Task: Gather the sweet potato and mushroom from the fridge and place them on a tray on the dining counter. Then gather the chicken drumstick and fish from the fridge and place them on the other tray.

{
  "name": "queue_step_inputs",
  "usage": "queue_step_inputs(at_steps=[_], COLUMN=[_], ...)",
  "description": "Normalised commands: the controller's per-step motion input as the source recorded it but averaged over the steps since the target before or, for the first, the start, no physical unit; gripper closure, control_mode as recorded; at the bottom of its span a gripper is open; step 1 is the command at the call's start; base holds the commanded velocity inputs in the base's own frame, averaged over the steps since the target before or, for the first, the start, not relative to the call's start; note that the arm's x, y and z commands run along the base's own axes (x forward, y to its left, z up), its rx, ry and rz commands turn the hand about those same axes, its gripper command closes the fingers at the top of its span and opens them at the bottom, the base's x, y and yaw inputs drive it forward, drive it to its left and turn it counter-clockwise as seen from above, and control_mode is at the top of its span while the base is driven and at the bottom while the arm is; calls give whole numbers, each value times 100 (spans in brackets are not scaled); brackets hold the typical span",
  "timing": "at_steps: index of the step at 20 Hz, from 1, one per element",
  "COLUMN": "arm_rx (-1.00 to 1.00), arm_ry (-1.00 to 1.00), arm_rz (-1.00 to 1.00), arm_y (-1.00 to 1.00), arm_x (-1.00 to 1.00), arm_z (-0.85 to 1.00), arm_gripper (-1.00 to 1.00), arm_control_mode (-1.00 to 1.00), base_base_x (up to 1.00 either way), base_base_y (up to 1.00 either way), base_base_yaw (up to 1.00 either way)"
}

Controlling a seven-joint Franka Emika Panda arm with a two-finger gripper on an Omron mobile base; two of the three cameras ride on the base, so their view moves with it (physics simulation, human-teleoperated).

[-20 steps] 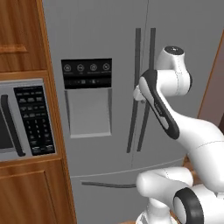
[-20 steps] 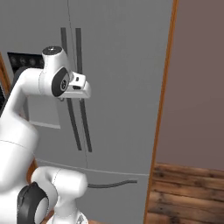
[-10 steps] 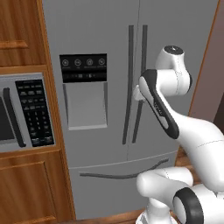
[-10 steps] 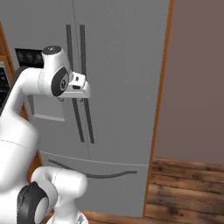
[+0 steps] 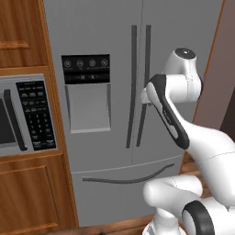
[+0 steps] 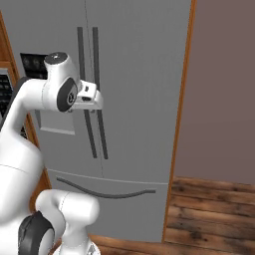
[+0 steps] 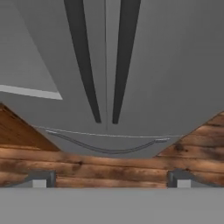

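- Fridge (image 5: 114, 55): grey steel, double doors, both shut. It stands directly ahead of the arm and takes up most of both base views.
- Door handles (image 5: 140, 87): two dark vertical bars, side by side at the centre seam, running from the upper door down to about mid-height. In the hand view they appear as two dark bars (image 7: 103, 57) converging downward.
- Dispenser panel (image 5: 86, 69): black, with a row of small round icons, on the left door; a pale grey recess (image 5: 89, 108) sits directly beneath it.
- Freezer drawer handle (image 5: 128, 176): curved dark bar across the lower front of the fridge, below the doors.
- Microwave (image 5: 25, 114): steel built-in unit with a black keypad, set in wood cabinetry (image 5: 20, 36) just left of the fridge.
- Wood plank floor (image 6: 214, 214) visible to the right of the fridge base; a plain brownish wall panel (image 6: 224, 84) rises above it.
- Gripper (image 6: 92, 97): at handle height, close in front of the door handles, not seen touching them. Fingertips (image 7: 43, 178) stand far apart at the bottom corners of the hand view; jaws fully spread, nothing between them.
- The arm's elbow and wrist (image 5: 176, 92) are raised to the right of the handles in the left base view.
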Motion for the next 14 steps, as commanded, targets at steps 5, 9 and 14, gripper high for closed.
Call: queue_step_inputs(at_steps=[5, 9, 14], arm_rx=[0, 0, 1], arm_ry=[-35, -22, -1], arm_rz=[-1, -5, -12], arm_y=[0, -6, -10], arm_x=[29, 14, 34], arm_z=[22, 7, 8], arm_gripper=[-100, -100, -100], arm_control_mode=[-100, -100, -100], base_base_x=[0, 0, 0], base_base_y=[0, 0, 0], base_base_yaw=[0, 0, 0])
